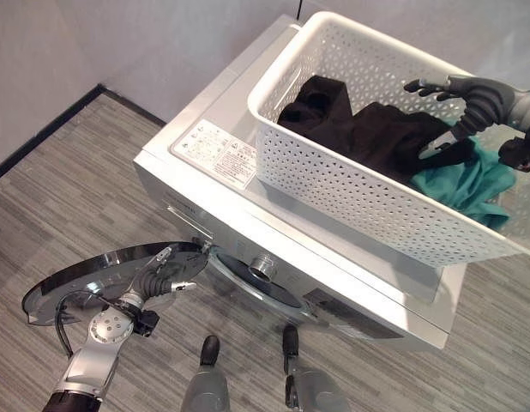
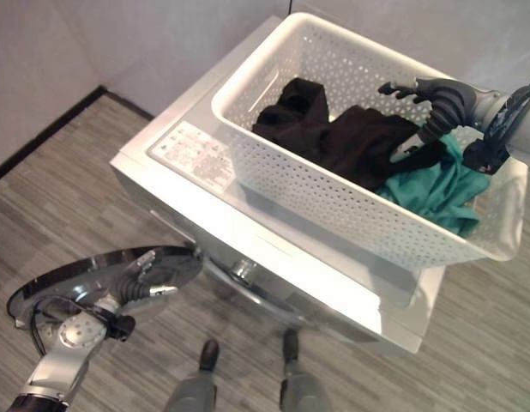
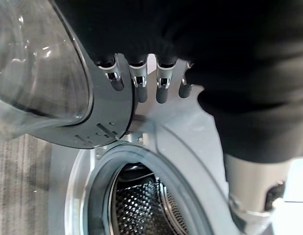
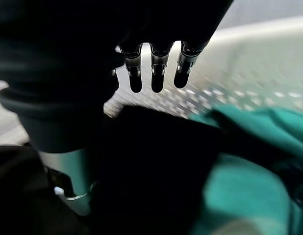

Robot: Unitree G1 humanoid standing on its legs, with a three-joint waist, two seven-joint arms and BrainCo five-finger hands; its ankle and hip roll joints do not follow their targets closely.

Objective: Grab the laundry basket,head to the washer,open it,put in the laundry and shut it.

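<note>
1. The white laundry basket (image 1: 334, 184) stood on top of the washer (image 1: 205, 184), with a black garment (image 1: 376, 133) and a teal cloth (image 1: 471, 184) inside.
2. My right hand (image 1: 458, 107) hung over the black garment with fingers spread and grasping nothing; I judged it should go lower and gather a thick fold.
3. My left hand (image 1: 166, 279) rested with relaxed fingers against the open washer door (image 1: 85, 275), and the drum (image 3: 141, 205) was open to view.
4. I judged the door should be kept wide open for the transfer.

My left hand (image 3: 141, 81) rested straight-fingered on the open washer door (image 3: 100, 117); the drum (image 3: 141, 208) gaped beyond.
</note>
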